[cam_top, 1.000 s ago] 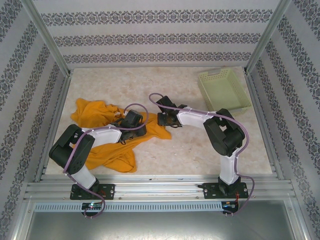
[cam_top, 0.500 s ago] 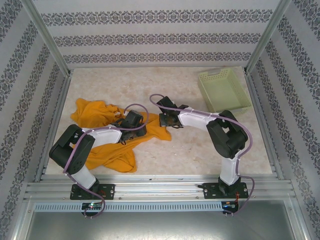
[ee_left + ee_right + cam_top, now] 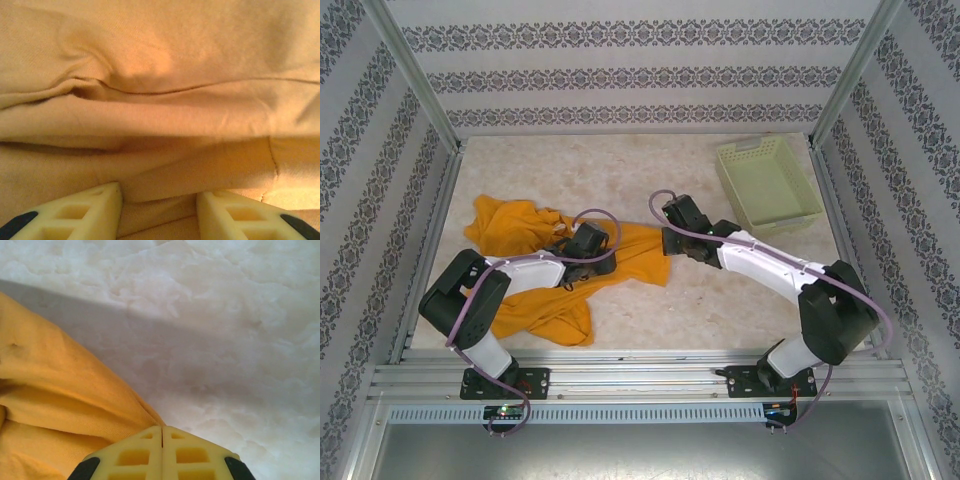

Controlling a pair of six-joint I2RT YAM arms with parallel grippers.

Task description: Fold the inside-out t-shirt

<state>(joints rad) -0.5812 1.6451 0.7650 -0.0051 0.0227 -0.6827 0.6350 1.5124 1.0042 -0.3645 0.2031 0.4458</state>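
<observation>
The inside-out t-shirt [image 3: 520, 225] lies crumpled on the left half of the table, orange-yellow with no print showing. My left gripper [image 3: 595, 252] rests on its middle. In the left wrist view its fingers [image 3: 100, 205] stand apart, pressed onto wrinkled cloth [image 3: 160, 100], with a flat fold running across the gap and not pinched. My right gripper [image 3: 667, 243] is at the shirt's right edge. In the right wrist view its jaws [image 3: 161, 429] are closed tight, and the shirt's hem [image 3: 75, 390] runs straight into their tip.
A pale green slotted basket [image 3: 767, 180] sits at the back right of the marble-patterned table [image 3: 720, 300]. Patterned walls and aluminium posts enclose the table. Bare tabletop [image 3: 225, 340] lies right of the shirt.
The right gripper closed on the shirt's right edge and moved right, drawing that edge out with it as its arm stretched. The left gripper has stayed in place.
</observation>
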